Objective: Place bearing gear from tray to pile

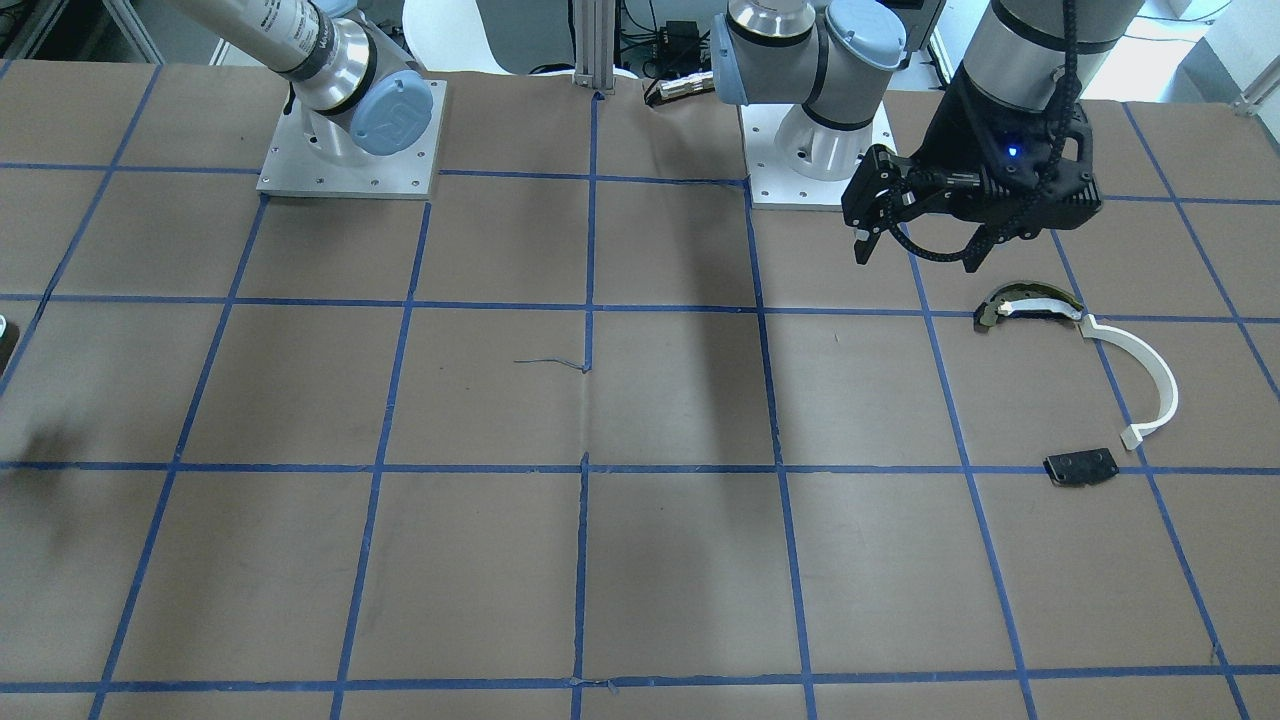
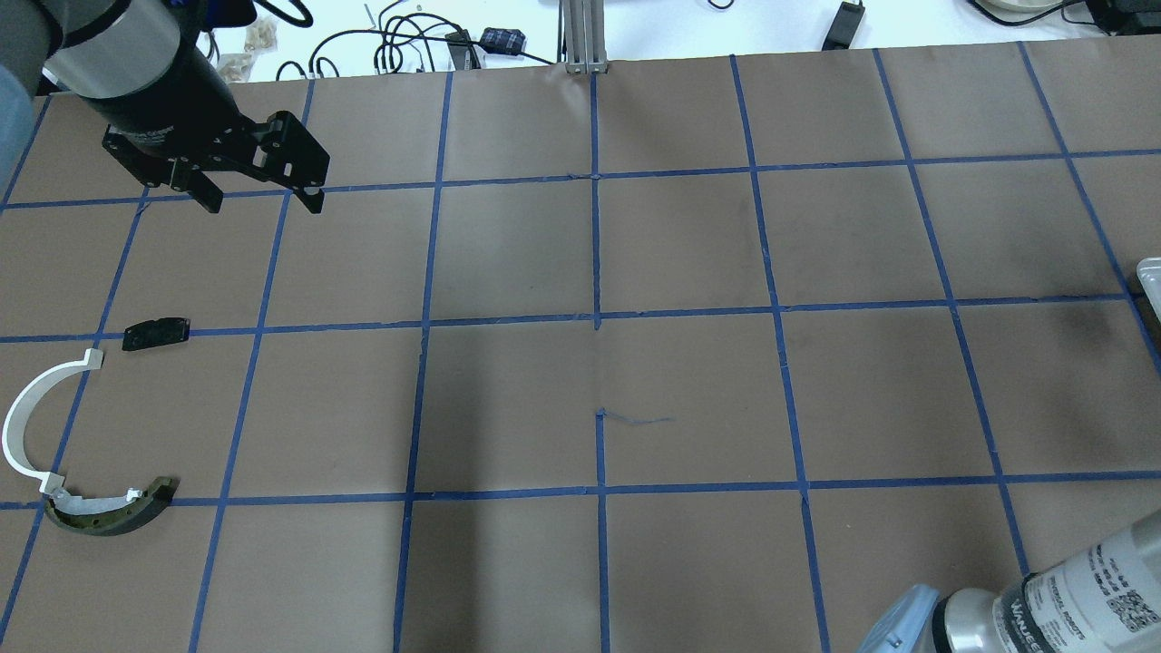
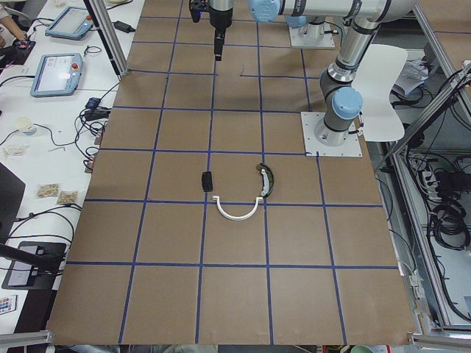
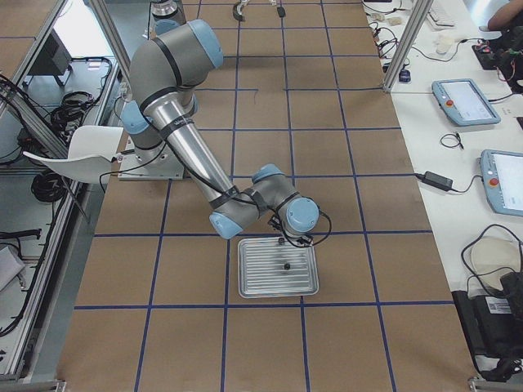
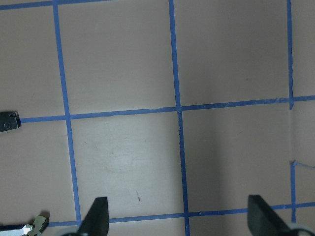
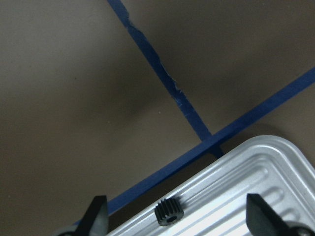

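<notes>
Currently, we see the small black toothed bearing gear (image 6: 169, 213) lying on the ribbed silver metal tray (image 6: 256, 157), just inside the tray's raised rim. It sits below and between the wide-open jaws of the right gripper (image 6: 178, 219), nearer one finger than the other, and nothing is held. Its bored face looks up toward the jaws, so its short axis runs roughly along them, with teeth all round.

Beyond the rim, ahead of the jaws, lies the bare brown paper table (image 6: 74, 98), crossed by blue tape lines (image 6: 162, 73).

The left gripper (image 5: 179, 216) hangs with jaws spread and empty over bare paper. Outside those jaws, off to one side, lies the pile. It is made up of a small flat black plate (image 2: 156, 333), a thin white curved plastic arc (image 2: 18, 426) and a dark curved olive-and-white piece (image 2: 109, 515). The arc's end meets the olive piece, and the plate lies apart.
</notes>
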Robot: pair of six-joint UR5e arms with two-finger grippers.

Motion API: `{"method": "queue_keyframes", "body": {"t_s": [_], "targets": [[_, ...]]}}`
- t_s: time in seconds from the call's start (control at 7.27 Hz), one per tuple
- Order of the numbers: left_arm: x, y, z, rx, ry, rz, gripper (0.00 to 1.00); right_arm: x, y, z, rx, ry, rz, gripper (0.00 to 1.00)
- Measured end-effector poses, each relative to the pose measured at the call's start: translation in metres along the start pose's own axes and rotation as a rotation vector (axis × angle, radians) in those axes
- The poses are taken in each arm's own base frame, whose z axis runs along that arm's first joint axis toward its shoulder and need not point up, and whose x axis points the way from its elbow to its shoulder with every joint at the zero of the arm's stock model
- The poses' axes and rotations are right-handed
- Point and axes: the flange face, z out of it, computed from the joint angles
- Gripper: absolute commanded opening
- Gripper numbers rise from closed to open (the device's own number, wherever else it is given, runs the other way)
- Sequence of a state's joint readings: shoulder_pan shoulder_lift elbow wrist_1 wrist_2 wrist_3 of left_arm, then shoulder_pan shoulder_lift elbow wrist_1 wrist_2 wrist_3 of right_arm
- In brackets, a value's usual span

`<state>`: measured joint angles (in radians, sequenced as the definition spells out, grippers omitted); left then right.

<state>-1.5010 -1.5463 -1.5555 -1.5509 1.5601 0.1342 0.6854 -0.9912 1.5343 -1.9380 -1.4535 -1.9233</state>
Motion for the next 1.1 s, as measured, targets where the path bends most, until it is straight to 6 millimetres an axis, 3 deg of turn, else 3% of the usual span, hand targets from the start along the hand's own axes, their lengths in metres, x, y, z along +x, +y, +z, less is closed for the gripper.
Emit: {"method": "queue_keyframes", "body": {"t_s": [0.28, 0.83, 1.1], "targets": [[0.0, 0.0, 0.0, 0.0, 0.0, 0.0, 1.0, 0.004, 0.006, 0.013, -0.019, -0.016, -0.032, 0.9], [0.0, 0.0, 0.0, 0.0, 0.0, 0.001, 1.0, 0.002, 0.012, 0.018, -0.056, -0.051, -0.133, 0.85], [0.0, 0.0, 0.0, 0.0, 0.0, 0.0, 1.0, 0.001, 0.012, 0.021, -0.054, -0.058, -0.145, 0.66]]}}
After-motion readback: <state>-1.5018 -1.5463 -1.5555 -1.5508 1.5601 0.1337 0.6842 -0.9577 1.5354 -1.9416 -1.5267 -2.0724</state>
